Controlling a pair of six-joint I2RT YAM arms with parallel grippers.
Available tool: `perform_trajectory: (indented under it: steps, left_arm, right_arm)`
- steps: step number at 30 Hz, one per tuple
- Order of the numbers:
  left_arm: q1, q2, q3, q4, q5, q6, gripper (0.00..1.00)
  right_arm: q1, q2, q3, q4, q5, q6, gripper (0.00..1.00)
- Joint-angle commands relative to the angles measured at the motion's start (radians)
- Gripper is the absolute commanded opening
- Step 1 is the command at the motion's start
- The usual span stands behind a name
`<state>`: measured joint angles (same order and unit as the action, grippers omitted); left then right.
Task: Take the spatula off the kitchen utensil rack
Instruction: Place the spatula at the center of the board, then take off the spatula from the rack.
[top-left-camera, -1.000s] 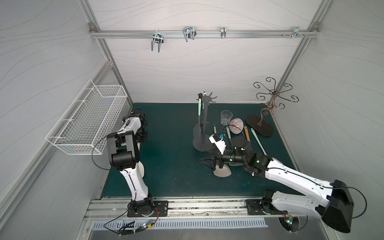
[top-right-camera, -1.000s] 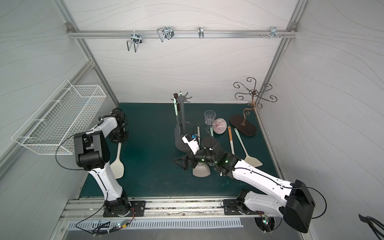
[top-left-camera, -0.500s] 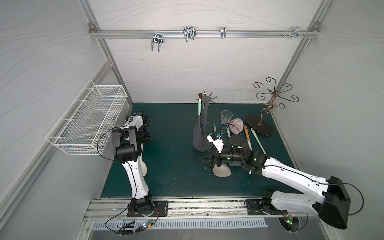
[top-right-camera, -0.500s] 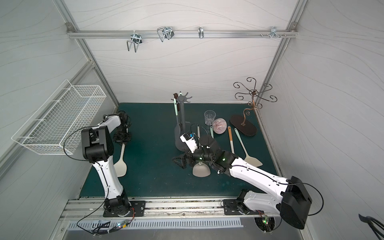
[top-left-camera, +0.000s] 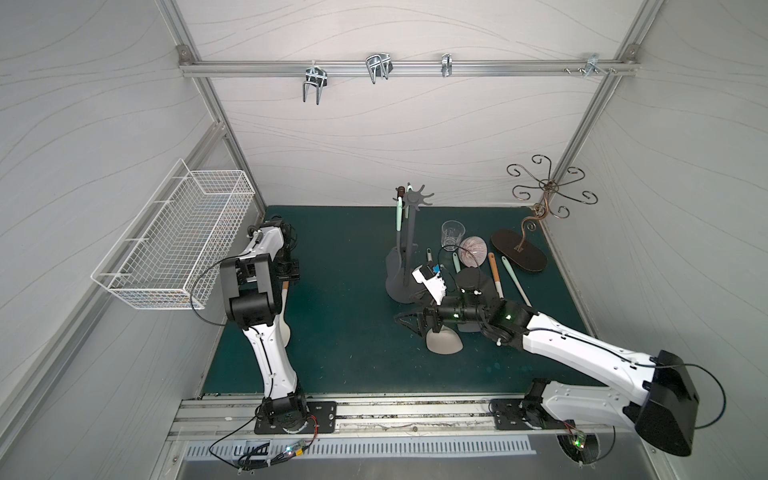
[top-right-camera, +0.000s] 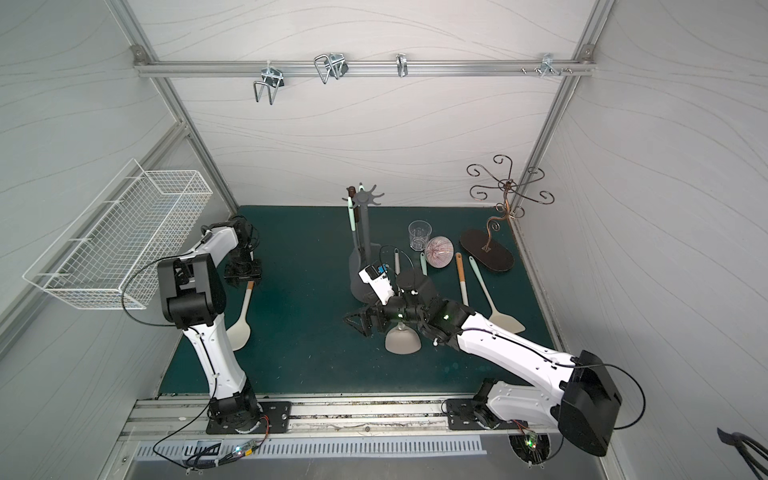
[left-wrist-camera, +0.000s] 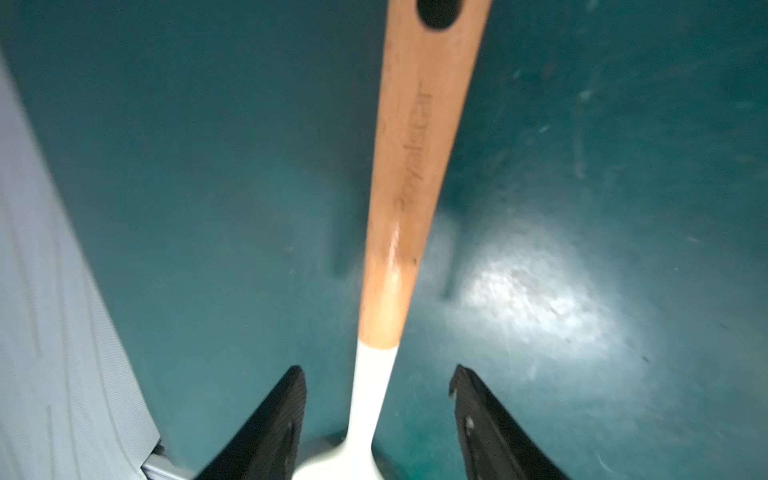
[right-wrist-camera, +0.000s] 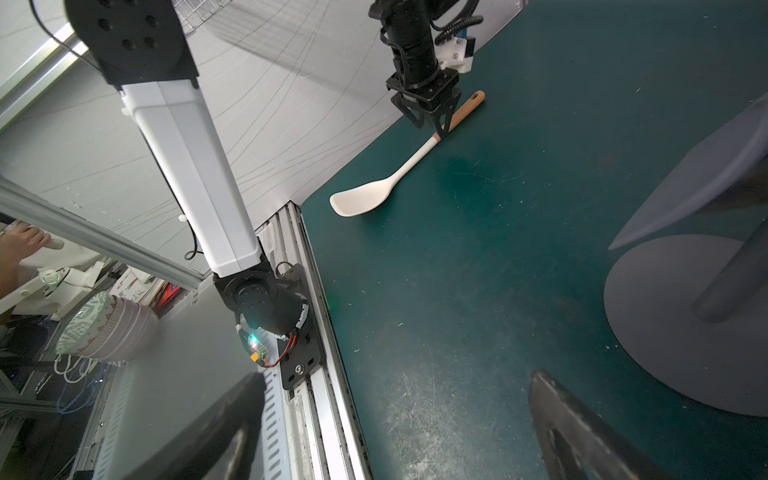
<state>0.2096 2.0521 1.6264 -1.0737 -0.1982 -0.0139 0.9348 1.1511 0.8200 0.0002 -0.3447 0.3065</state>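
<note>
Left tool (left-wrist-camera: 377, 370) stands open astride the neck of the spatula (right-wrist-camera: 409, 163), jaws clear of it. Right tool (right-wrist-camera: 397, 377) is wide open, empty, near the kitchen utensil rack (top-left-camera: 410, 245). Spatula lies flat on the green tabletop (top-left-camera: 345, 257) by the white wall (right-wrist-camera: 291, 104), well apart from the kitchen utensil rack.

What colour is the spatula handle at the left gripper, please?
Brown wood handle, clearest in left wrist view.

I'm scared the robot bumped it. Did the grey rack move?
No. The kitchen utensil rack stands where it stood, just as near the back edge of the green mat.
</note>
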Motion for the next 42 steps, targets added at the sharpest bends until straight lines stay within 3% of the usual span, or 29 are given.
perform_trajectory:
  steps: [1, 2, 3, 4, 15, 29, 36, 40, 42]
  left_arm:
    - [0.008, -0.138, 0.018, -0.024, 0.001, -0.029, 0.74]
    - [0.01, -0.175, 0.007, -0.015, 0.0, -0.033, 0.77]
    - [0.009, -0.202, -0.001, -0.009, 0.0, -0.037, 0.94]
    - [0.01, -0.234, -0.008, -0.003, 0.001, -0.041, 0.98]
    - [0.008, -0.564, -0.155, 0.05, 0.195, -0.104, 0.99]
    - [0.007, -1.099, -0.4, 0.171, 0.582, -0.279, 0.99]
    - [0.007, -1.299, -0.591, 0.443, 0.797, -0.498, 0.99]
    - [-0.002, -1.355, -0.733, 0.694, 0.857, -0.649, 0.99]
    - [-0.039, -1.363, -0.779, 0.78, 0.827, -0.679, 0.99]
  right_arm:
    - [0.006, -0.021, 0.03, -0.057, 0.03, -0.014, 0.99]
    - [0.006, -0.027, 0.034, -0.072, 0.037, -0.018, 0.99]
    - [0.006, -0.031, 0.04, -0.089, 0.044, -0.023, 0.99]
    - [0.006, -0.04, 0.048, -0.111, 0.056, -0.029, 0.99]
    - [-0.003, -0.157, 0.095, -0.25, 0.145, -0.066, 0.99]
    - [-0.01, -0.28, 0.175, -0.474, 0.1, 0.012, 0.99]
    - [-0.027, -0.28, 0.217, -0.544, 0.12, -0.003, 0.99]
    - [-0.089, -0.266, 0.209, -0.52, 0.132, -0.003, 0.99]
    - [-0.137, -0.259, 0.189, -0.489, 0.13, 0.007, 0.99]
